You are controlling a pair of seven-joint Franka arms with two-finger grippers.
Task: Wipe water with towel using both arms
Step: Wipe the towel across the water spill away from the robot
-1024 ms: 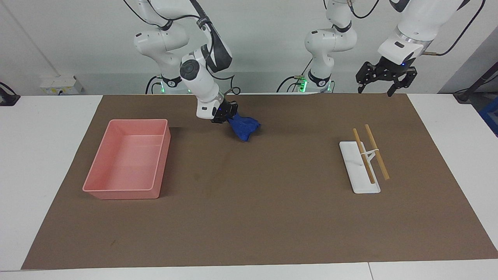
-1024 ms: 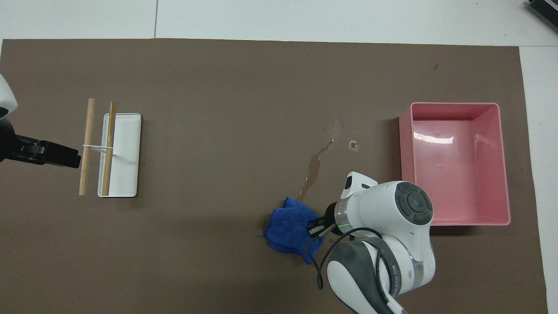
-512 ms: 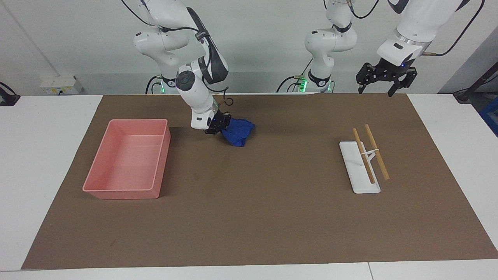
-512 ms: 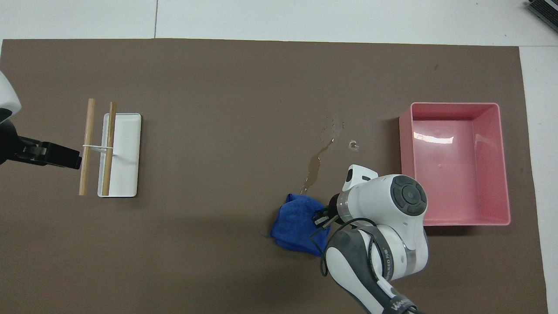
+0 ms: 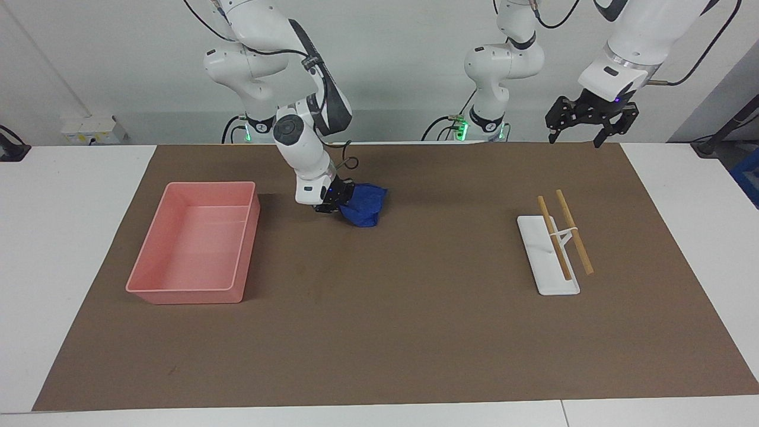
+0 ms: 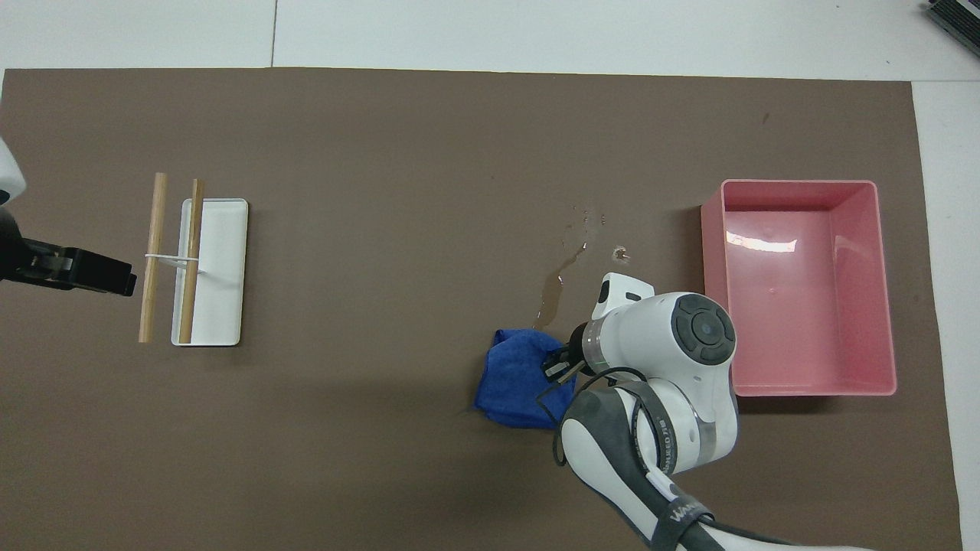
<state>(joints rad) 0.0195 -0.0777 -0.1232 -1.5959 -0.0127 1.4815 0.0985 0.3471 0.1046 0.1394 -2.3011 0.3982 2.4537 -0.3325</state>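
The right arm (image 6: 658,360) is hiding the part of the towel (image 6: 517,375) nearest the pink tray (image 6: 880,291). The picture's edge is cutting off most of the left arm (image 6: 76,268) in the overhead view.

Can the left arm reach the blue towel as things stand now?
Probably yes: the left gripper, open, hangs over the mat's edge, and the towel lies mid-mat with only the white rack with wooden rods between. But the right gripper is shut on it.
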